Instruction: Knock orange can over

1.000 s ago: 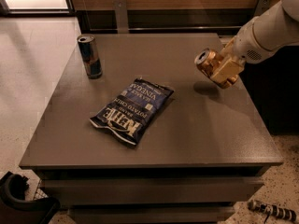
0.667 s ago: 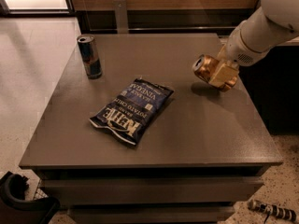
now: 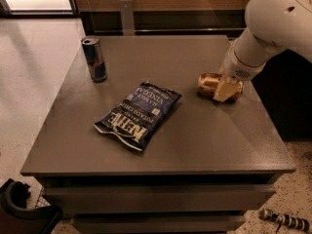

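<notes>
The orange can (image 3: 208, 84) lies on its side on the right part of the grey table (image 3: 195, 135), its end facing left. My gripper (image 3: 227, 86) reaches down from the upper right and straddles the can's right half. One cream finger (image 3: 223, 89) shows in front of the can; the other is hidden behind it. The gripper is shut on the can.
A slim blue-and-silver can (image 3: 94, 58) stands upright at the table's back left. A dark blue chip bag (image 3: 138, 114) lies flat in the middle. The table's right edge is close to the orange can. A dark object (image 3: 22, 211) sits on the floor at the lower left.
The gripper has moved down and slightly left with the orange can, which went from tilted above the table to lying on its side on the surface.
</notes>
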### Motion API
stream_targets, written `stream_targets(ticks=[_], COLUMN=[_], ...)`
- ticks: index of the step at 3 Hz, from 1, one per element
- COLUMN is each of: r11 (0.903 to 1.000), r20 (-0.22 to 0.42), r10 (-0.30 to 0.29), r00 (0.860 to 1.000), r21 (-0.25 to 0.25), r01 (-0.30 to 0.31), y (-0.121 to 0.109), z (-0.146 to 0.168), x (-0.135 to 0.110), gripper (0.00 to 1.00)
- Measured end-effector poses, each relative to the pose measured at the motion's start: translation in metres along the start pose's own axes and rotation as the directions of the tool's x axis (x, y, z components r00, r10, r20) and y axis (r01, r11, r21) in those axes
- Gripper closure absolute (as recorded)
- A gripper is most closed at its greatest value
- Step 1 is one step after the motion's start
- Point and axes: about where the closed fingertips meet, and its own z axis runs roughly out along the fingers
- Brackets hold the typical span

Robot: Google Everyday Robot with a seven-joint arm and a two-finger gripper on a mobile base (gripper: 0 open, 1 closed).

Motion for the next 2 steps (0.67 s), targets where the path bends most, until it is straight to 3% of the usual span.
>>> stream_targets(ticks=[1,2], r11=[1.0,1.0], r20=[0.0,0.0], r10=[0.0,-0.001], r00=[1.0,1.0], r21=[0.0,-0.001], r01=[0.0,0.001], y=[-0.0017,-0.0012], z=[-0.0047,-0.0043], x=[-0.0011,-0.0016], gripper=[0.87,0.64])
